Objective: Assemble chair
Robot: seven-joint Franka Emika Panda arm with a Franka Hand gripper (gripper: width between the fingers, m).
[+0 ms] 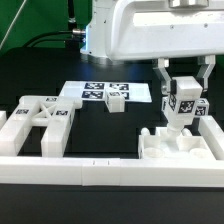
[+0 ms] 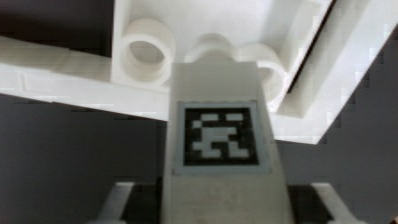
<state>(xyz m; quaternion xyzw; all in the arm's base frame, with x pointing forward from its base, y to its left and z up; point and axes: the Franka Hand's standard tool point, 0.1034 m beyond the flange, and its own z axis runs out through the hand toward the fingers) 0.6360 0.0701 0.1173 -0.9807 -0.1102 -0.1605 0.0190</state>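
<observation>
Where the tool [image 1: 183, 93] comes down from above, its two grey fingers [image 1: 165, 80] are clamped on the upper end of a chair post [image 1: 182, 120], one finger on each side. The post stands upright with its long axis vertical. Its lower end points down at the chair's slab piece [image 1: 172, 148], on the exterior view's right; contact between the two cannot be confirmed.

The post is a chunky white plastic bar of square section with smooth, matte faces. Black-and-white square tags sit on at least two of those faces. The slab piece is white with raised walls, and the wrist view shows round sockets [image 2: 146, 48] beyond the post's far end.

Well apart, on the exterior view's left, white notched blocks [image 1: 40, 115] lie flat on the dark counter [image 1: 110, 135]. A small tagged cube [image 1: 115, 103] sits at the edge of the marker board [image 1: 88, 90]. A long plain white rail [image 1: 100, 172] runs along the near edge.
</observation>
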